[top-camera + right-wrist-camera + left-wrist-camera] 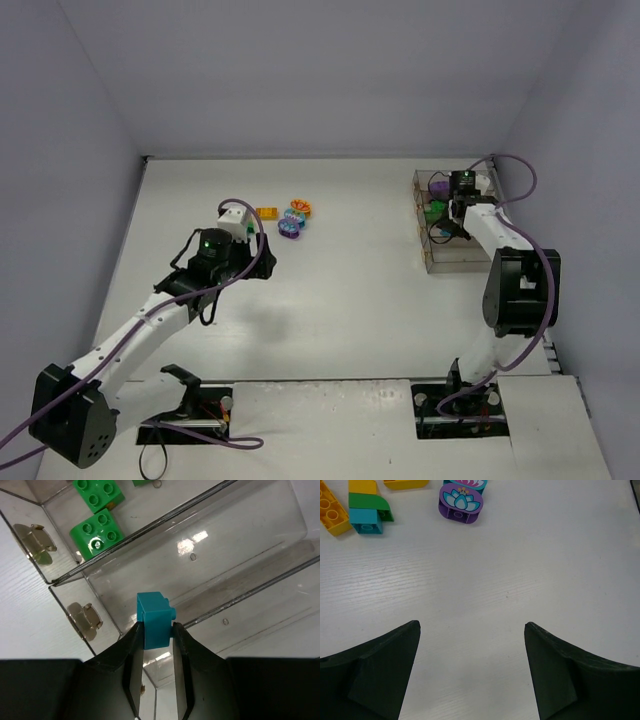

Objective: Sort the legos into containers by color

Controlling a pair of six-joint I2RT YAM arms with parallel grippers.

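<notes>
White table; teal lego (155, 618) within right gripper (156, 630)

teal brick (155, 617) pinched in right end effector (156, 630) over clear containers (240, 545), far right; two green bricks (97, 532) in the neighbouring bin; loose legos (291, 228) clustered far-centre on surface (350, 300).

The left arm (150, 325) reaches from the near left edge of the white table (350, 320) diagonally toward the table's middle, wrist tipped down. The left pincer (471, 624) hangs above the table top, its dark fingers spread wide with nothing between them. The right arm (520, 285) rises at the table's near right edge, folds at the elbow and stretches toward the far right corner. The right pincer (156, 630) is clamped on a small teal plastic brick (154, 611).
</notes>
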